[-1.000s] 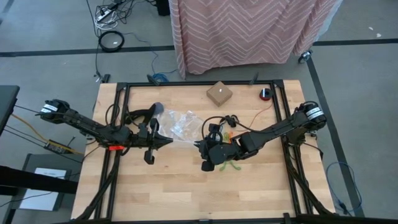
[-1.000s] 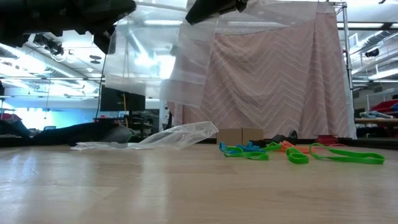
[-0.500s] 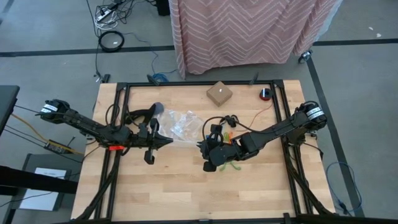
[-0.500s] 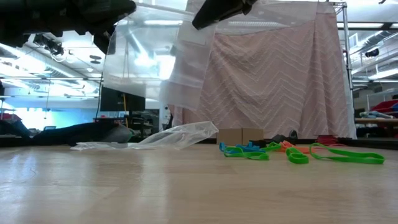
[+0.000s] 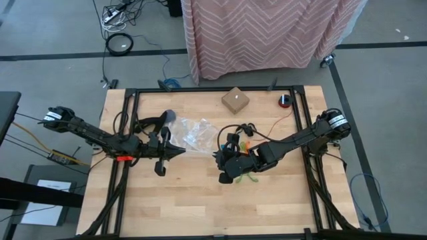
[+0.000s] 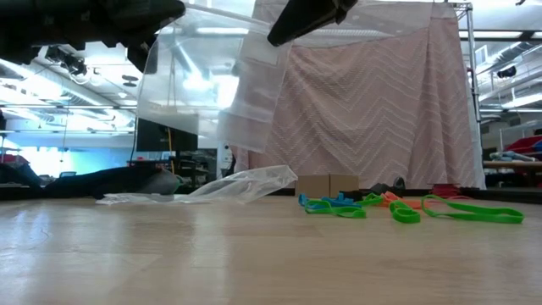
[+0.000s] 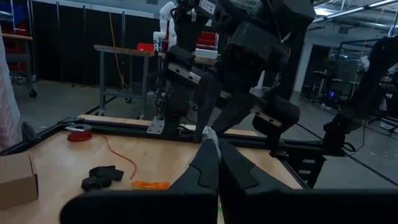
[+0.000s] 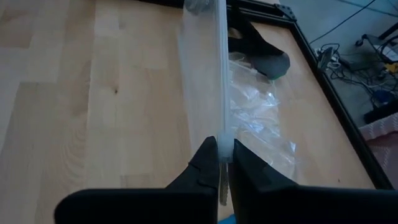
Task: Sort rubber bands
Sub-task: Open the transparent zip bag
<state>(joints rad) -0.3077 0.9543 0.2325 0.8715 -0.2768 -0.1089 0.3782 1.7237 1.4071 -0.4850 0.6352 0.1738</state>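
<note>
A clear zip bag [image 6: 203, 93] hangs above the table's middle, between my two grippers. My left gripper [image 5: 181, 153] is shut on its left end and my right gripper [image 5: 216, 157] is shut on its right end. The rubber bands lie on the table to the right: blue ones [image 6: 332, 206], green ones [image 6: 474, 212] and orange ones [image 6: 385, 198]. In the high view a green band [image 5: 248, 177] shows under my right arm and an orange one [image 5: 247, 143] just beyond it. My left gripper pinches the bag's top edge at its left end [image 7: 209, 134] between its two fingers, coming about level from the table's left. The bag hangs below, clear of the table. My right gripper pinches the same top edge at its right end [image 8: 222, 138] between its two fingers, slanting down from the table's right. The edge runs straight from there to my left gripper.
A heap of more clear bags [image 5: 193, 132] lies on the table behind the held one. A small cardboard box [image 5: 235, 101] and a red roll [image 5: 285, 101] stand near the far edge. A black frame [image 5: 303, 127] runs round the tabletop.
My right gripper has tipped a little, and its fingertips have shifted slightly toward the table's right, taking the bag's upper right corner along. The bag still hangs clear of the table.
</note>
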